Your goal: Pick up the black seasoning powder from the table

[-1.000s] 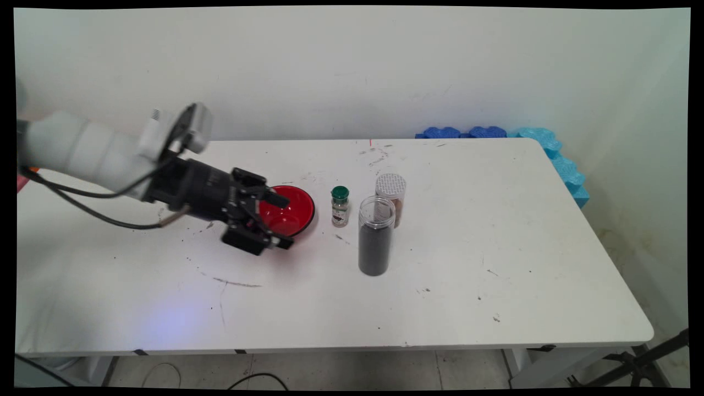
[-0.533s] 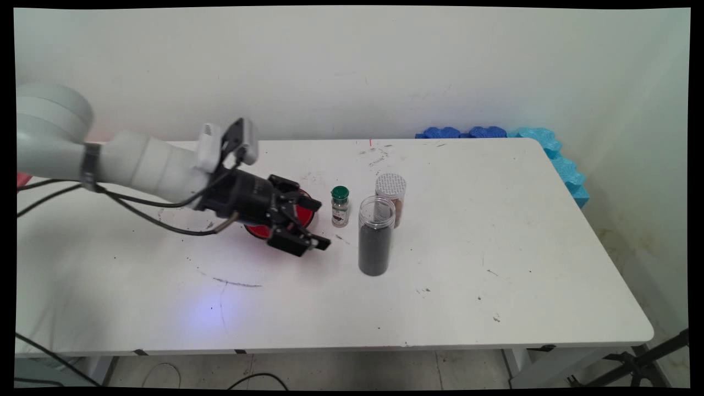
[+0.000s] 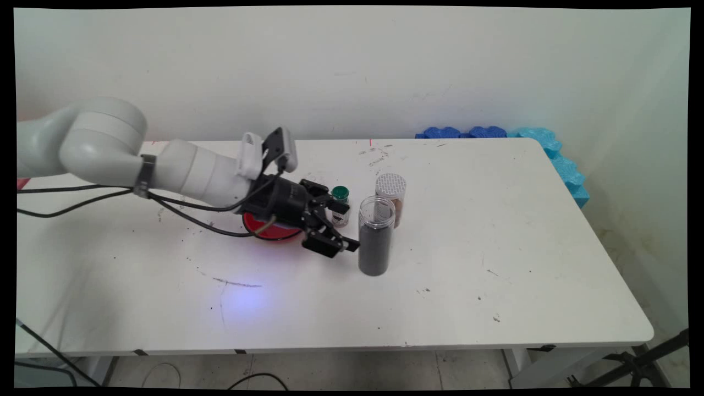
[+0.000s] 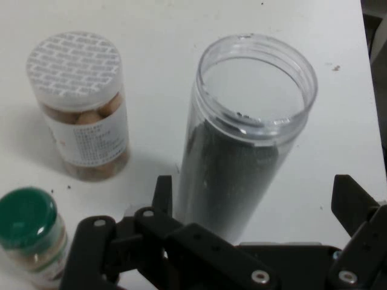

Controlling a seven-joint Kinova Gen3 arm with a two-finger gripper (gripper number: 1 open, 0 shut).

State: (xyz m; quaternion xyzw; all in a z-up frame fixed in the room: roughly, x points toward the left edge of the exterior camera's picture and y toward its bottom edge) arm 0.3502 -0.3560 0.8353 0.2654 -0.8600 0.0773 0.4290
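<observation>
My black gripper [image 3: 345, 226] stands open just left of a tall clear jar [image 3: 375, 236] that has no lid and is mostly filled with dark grains. In the hand view the jar [image 4: 242, 145] stands between my two fingers [image 4: 162, 196], and I cannot see any contact. A small spice bottle with a green cap [image 3: 340, 205] stands right behind the upper finger. A jar with a white patterned lid [image 3: 391, 198] stands behind the tall jar. The red bowl [image 3: 269, 230] lies under my wrist, mostly hidden.
In the hand view the green-capped bottle [image 4: 30, 238] and the white-lidded jar [image 4: 81, 109], which holds brownish round pieces, sit left of the gripper [image 4: 254, 202]. Blue foam pieces [image 3: 542, 148] line the table's far right corner. Black cables hang from the arm on the left.
The arm has swept right from over the red bowl to the tall clear jar, with the gripper open throughout. The jars and the bottle have not moved.
</observation>
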